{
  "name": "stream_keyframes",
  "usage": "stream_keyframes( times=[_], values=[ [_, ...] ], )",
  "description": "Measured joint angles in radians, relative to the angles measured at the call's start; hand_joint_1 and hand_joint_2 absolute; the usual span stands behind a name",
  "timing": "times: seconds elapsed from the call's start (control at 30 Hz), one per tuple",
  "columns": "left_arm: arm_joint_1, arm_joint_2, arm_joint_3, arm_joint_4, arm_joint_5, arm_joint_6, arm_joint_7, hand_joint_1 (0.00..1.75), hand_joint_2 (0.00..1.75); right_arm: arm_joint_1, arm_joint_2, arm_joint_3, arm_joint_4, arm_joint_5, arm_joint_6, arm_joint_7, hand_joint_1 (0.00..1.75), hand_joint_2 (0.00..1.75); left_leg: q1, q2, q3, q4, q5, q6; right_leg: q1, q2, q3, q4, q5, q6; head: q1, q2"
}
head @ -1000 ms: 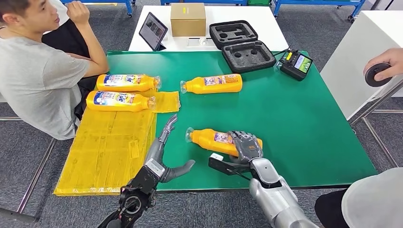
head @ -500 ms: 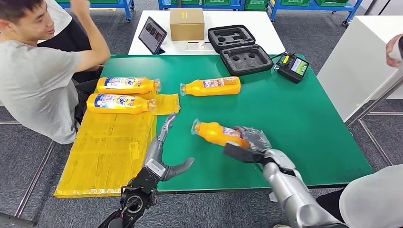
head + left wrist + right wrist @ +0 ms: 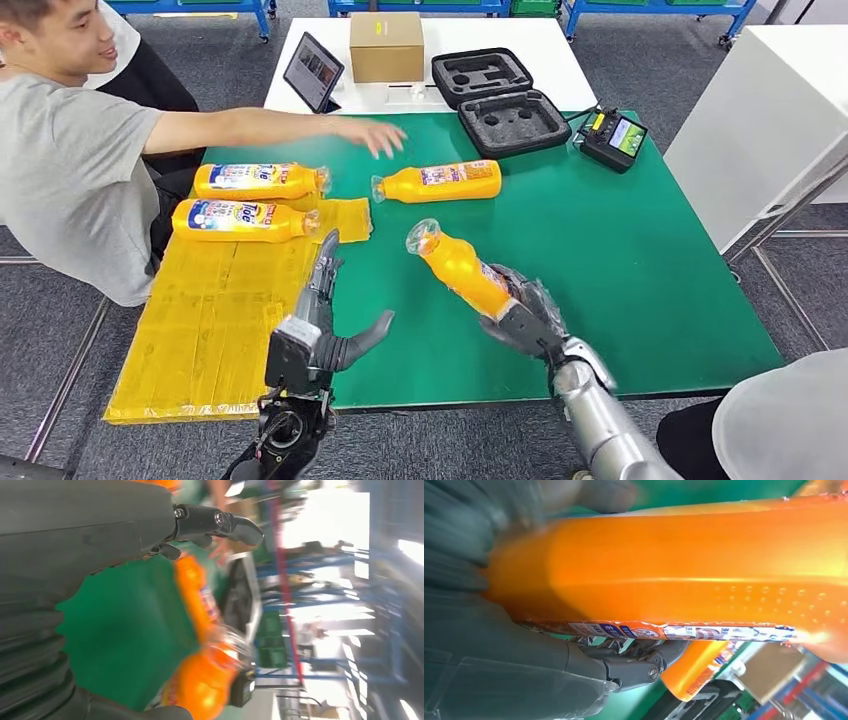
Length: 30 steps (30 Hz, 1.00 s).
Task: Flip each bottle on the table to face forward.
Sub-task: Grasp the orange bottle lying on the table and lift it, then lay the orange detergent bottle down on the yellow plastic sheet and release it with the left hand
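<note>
Head view is showing the robot's right hand (image 3: 527, 312) gripping an orange plastic bottle (image 3: 462, 270) by its base and holding it tilted above the green surface (image 3: 640, 270), clear cap end pointing up and away; the fingers are largely hidden behind the bottle's body. The left hand (image 3: 325, 315) is hovering near the surface's front edge, fingers straight and apart, thumb out, holding nothing. Three more orange bottles are lying on their sides: one (image 3: 437, 182) on the bare green felt, two (image 3: 258, 180) (image 3: 243, 219) by a crinkled yellow sheet (image 3: 215, 320). A seated person's hand (image 3: 372, 134) is reaching over the surface. Right wrist view, mostly sharp, is showing the held bottle's glossy orange wall and a label edge with unreadable print. Left wrist view is smearing the bottles into orange shapes.
</note>
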Motion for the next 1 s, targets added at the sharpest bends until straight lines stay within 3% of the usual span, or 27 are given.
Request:
stream_keyframes(
  times=[0.1, 0.3, 0.43, 0.73, 1.0],
  values=[
    [-0.001, -0.025, 0.004, 0.037, 0.103, 0.012, 0.055, 0.0, 1.75, 0.072, 0.019, 0.022, -0.114, -0.106, -0.028, -0.001, 1.75, 1.75, 0.0, -0.004, -0.009, 0.0, 0.001, -0.001, 0.0, -0.003, -0.007, 0.001, 0.0, 0.0, 0.0, 0.0],
    [-0.029, -0.067, 0.011, 0.166, 0.228, -0.006, 0.079, 0.0, 1.75, 0.18, 0.046, 0.08, -0.294, -0.22, -0.092, 0.001, 1.75, 1.75, 0.0, -0.007, -0.022, 0.0, 0.003, 0.001, -0.001, -0.005, -0.019, 0.001, 0.0, 0.0, 0.0, 0.0],
    [-0.064, -0.092, -0.006, 0.251, 0.296, -0.046, 0.125, 0.0, 0.0, 0.205, 0.06, 0.14, -0.386, -0.271, -0.118, 0.001, 1.75, 1.75, 0.0, -0.008, -0.027, 0.0, 0.003, 0.001, -0.001, -0.006, -0.023, 0.001, 0.0, 0.0, 0.0, 0.0],
    [-0.123, -0.127, -0.061, 0.371, 0.329, -0.091, 0.128, 0.0, 0.0, 0.185, 0.081, 0.27, -0.408, -0.299, -0.155, 0.001, 1.75, 1.75, 0.0, -0.009, -0.03, 0.0, 0.003, 0.001, -0.001, -0.007, -0.026, 0.001, 0.0, 0.0, 0.0, 0.0],
    [-0.136, -0.13, -0.076, 0.397, 0.329, -0.092, 0.124, 0.0, 0.0, 0.17, 0.081, 0.314, -0.396, -0.306, -0.16, 0.001, 1.75, 1.75, 0.0, -0.009, -0.03, 0.0, 0.003, 0.001, -0.001, -0.007, -0.026, 0.001, 0.0, 0.0, 0.0, 0.0]
  ],
)
